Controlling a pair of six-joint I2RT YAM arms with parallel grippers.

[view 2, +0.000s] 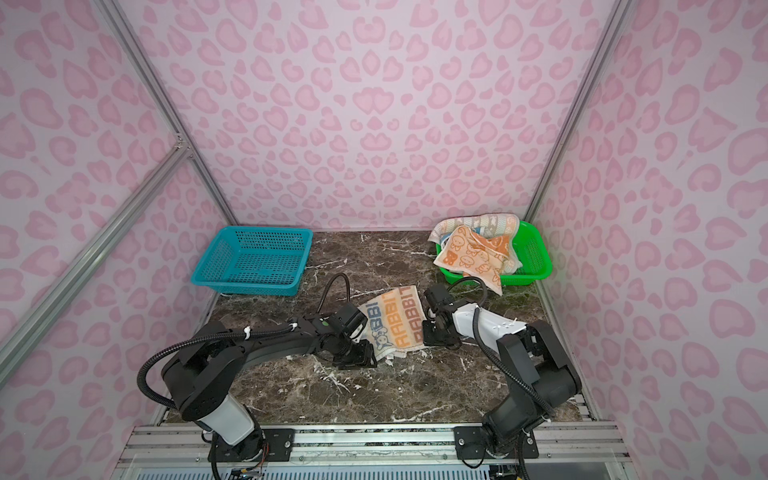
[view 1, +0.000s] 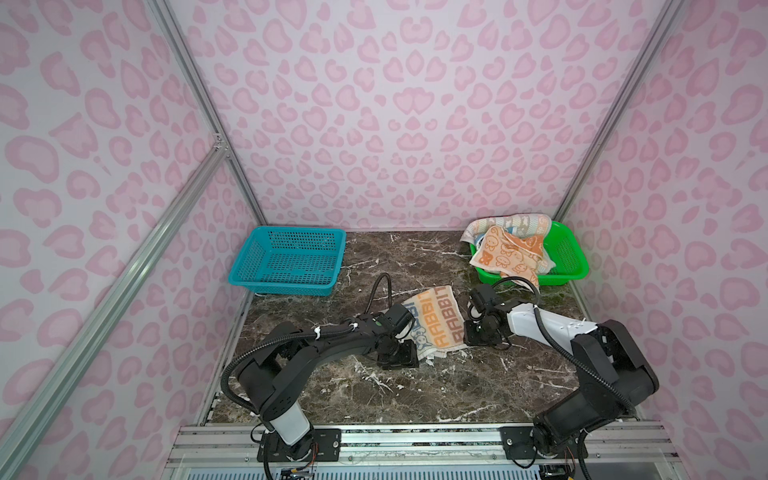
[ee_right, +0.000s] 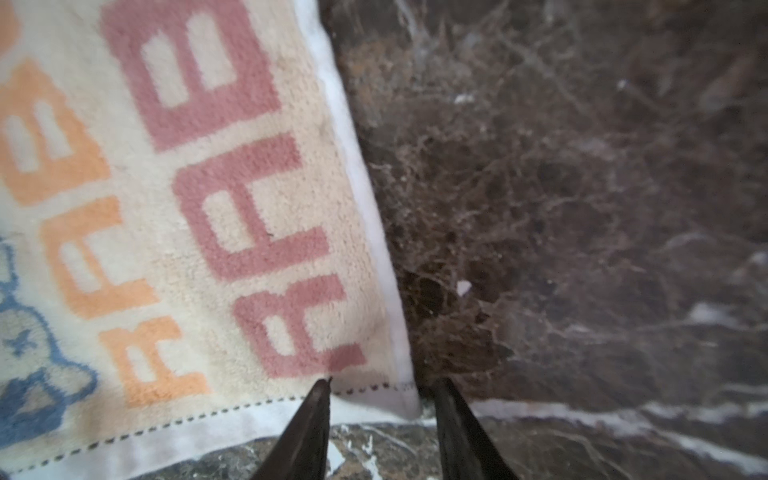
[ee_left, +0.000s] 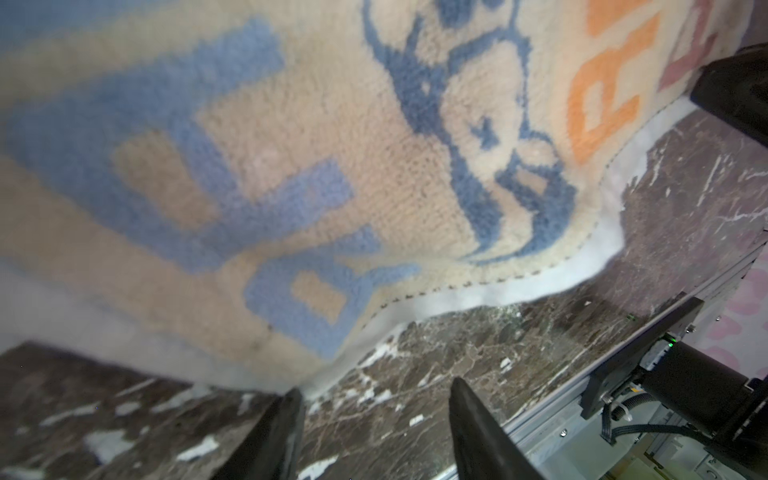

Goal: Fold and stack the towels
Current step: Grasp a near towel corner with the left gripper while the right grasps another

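A cream towel with orange, pink and blue "RABBIT" lettering point(view 1: 436, 320) point(view 2: 395, 320) lies spread on the marble table. My left gripper point(view 1: 401, 355) point(ee_left: 376, 386) stands open at its near left corner; the hem point(ee_left: 415, 303) touches one fingertip and only marble shows between the jaws. Open too is my right gripper point(view 1: 478, 334) point(ee_right: 384, 380), with the near right corner of the towel point(ee_right: 187, 208) lying between its tips. Still unfolded in the green basket point(view 1: 575, 257) are an orange towel with cream faces point(view 1: 511, 257) and a pale chevron towel point(view 1: 528, 222).
A blue perforated basket point(view 1: 291, 266) point(view 2: 253, 262) stands at the back left with nothing in it. Pink patterned walls close in the table on three sides. A metal rail point(view 1: 415, 436) with both arm bases runs along the front edge.
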